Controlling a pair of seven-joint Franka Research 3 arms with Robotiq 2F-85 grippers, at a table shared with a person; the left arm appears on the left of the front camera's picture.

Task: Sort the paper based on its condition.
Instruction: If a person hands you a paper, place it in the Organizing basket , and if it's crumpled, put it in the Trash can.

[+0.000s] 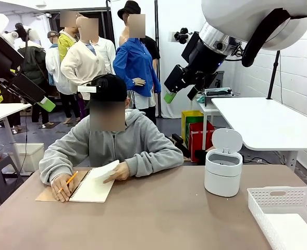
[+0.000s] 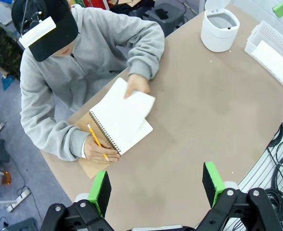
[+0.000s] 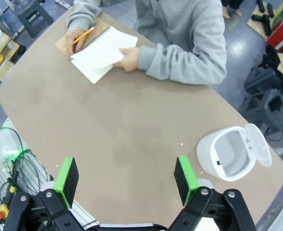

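Front: one notebook, one pencil, one open bin, one basket. Paper, two: one lifted sheet under the person's hand at the notebook, whether torn free I cannot tell; a second sheet lying in the basket.

Left wrist: left fingers wide, empty, high over the surface. Risk: reaching now meets the hand.

Right wrist: right fingers wide, empty. Risk: a thin sheet creases when pinched.

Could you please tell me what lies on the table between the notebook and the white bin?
Nothing: the stretch of table between the notebook and the bin is bare, as the right wrist view shows.
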